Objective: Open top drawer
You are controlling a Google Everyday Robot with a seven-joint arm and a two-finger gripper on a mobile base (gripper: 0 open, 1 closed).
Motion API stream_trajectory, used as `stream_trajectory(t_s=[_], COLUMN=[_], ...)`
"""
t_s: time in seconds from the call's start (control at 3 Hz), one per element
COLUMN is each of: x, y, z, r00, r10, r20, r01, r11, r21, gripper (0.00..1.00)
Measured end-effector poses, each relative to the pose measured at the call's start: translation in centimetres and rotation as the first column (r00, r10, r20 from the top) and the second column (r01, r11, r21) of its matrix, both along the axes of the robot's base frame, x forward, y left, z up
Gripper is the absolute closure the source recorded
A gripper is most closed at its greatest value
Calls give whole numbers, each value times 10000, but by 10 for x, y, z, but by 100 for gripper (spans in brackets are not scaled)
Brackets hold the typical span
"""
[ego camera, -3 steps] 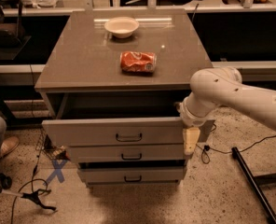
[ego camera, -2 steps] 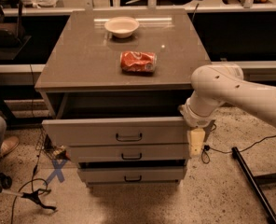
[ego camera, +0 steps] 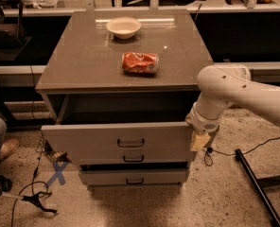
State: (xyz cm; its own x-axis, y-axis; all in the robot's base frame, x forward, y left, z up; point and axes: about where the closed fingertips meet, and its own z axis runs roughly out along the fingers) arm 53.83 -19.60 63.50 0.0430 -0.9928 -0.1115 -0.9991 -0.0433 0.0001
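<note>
The top drawer [ego camera: 92, 137] is the widest grey drawer of the cabinet. It stands pulled out toward me, with its dark interior showing under the countertop. Its small dark bar handle [ego camera: 131, 143] is at the centre of the flat front. Two narrower grey drawers [ego camera: 130, 176] sit below it, less far out. My gripper [ego camera: 200, 140] hangs from the white arm [ego camera: 244, 91] at the right end of the top drawer's front, right against its corner. A pale finger tip points downward.
A brown countertop [ego camera: 83, 60] carries a white bowl [ego camera: 123, 27] at the back and a crushed red can [ego camera: 140, 62] near the middle. A dark stand leg [ego camera: 256, 183] and a cable lie on the floor at right. A blue X mark [ego camera: 58, 172] and cables lie at left.
The gripper has shifted slightly right and down beside the drawer's right corner. The top drawer is pulled out slightly further than before.
</note>
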Motion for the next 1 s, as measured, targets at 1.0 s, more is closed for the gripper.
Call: stream_trajectory(t_s=[1.0], x=[0], y=[0], z=[5], r00=[10000], r10=[-1], r20=[-1], r01=[1], r11=[10000], r21=[0], gripper=[100])
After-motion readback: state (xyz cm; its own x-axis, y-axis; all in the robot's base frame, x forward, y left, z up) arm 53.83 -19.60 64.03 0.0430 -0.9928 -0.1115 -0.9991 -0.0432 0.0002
